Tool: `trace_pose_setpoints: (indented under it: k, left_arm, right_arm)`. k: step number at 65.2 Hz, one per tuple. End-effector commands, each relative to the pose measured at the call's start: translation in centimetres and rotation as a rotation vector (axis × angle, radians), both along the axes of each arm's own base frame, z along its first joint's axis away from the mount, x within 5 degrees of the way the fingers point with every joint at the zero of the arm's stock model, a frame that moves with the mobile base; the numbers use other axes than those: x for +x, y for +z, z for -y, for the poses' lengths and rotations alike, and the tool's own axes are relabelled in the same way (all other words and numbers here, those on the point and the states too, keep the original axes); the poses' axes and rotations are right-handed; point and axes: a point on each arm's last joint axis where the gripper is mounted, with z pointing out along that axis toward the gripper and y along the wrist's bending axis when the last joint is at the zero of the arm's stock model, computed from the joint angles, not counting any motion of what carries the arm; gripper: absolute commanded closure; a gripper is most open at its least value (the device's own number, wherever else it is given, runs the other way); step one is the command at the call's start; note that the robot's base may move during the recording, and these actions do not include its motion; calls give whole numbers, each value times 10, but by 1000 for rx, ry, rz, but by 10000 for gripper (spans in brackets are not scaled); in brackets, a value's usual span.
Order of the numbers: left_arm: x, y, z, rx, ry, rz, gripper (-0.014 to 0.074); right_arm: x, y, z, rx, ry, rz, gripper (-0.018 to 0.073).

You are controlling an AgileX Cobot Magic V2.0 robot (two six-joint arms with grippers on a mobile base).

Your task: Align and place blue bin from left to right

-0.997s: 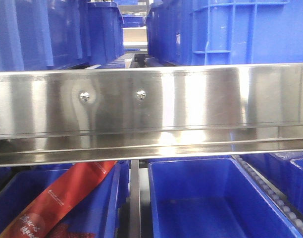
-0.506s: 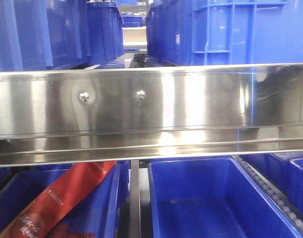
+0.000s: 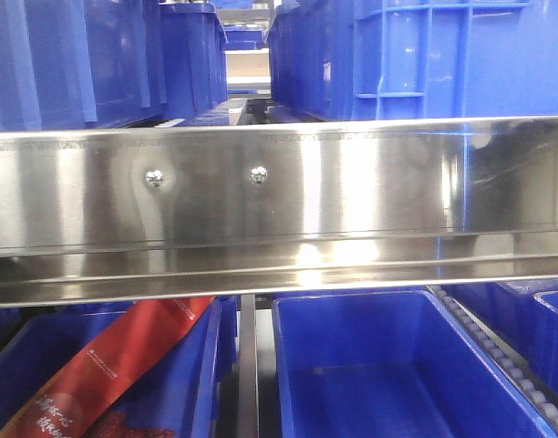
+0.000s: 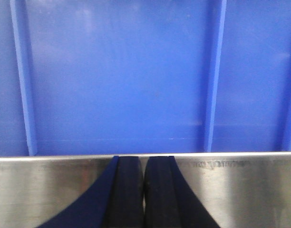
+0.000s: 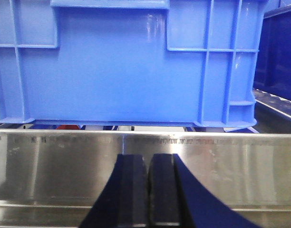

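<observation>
Blue bins stand on the upper shelf behind a steel rail (image 3: 352,182): one at the left (image 3: 69,55) and a large ribbed one at the right (image 3: 443,55). In the left wrist view a ribbed blue bin wall (image 4: 117,76) fills the frame just beyond the rail, and my left gripper (image 4: 144,190) is shut and empty in front of that rail. In the right wrist view a lighter blue bin (image 5: 112,66) with a top handle sits behind the rail. My right gripper (image 5: 148,190) is shut and empty below it. Neither gripper shows in the front view.
A narrower blue bin (image 3: 192,55) stands deeper on the upper shelf. Below the rail, a blue bin at the left holds a red package (image 3: 106,365), and a blue bin (image 3: 388,365) with nothing inside sits beside it. A roller track (image 3: 516,365) runs at the lower right. A darker bin (image 5: 278,52) borders the right.
Only the blue reflections on the right part of the steel rail have shifted slightly. The bins have not moved.
</observation>
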Motion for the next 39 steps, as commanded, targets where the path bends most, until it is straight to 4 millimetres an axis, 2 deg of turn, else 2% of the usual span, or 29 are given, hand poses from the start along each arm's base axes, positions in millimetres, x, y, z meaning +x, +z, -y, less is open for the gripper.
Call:
trace_pose_setpoints:
  k: [1, 39]
  left_arm:
    - [0, 2, 0, 6, 0, 26, 592]
    - [0, 2, 0, 6, 0, 26, 592]
  right_arm:
    - [0, 3, 1, -4, -11, 30, 640]
    - [0, 3, 1, -4, -11, 30, 640]
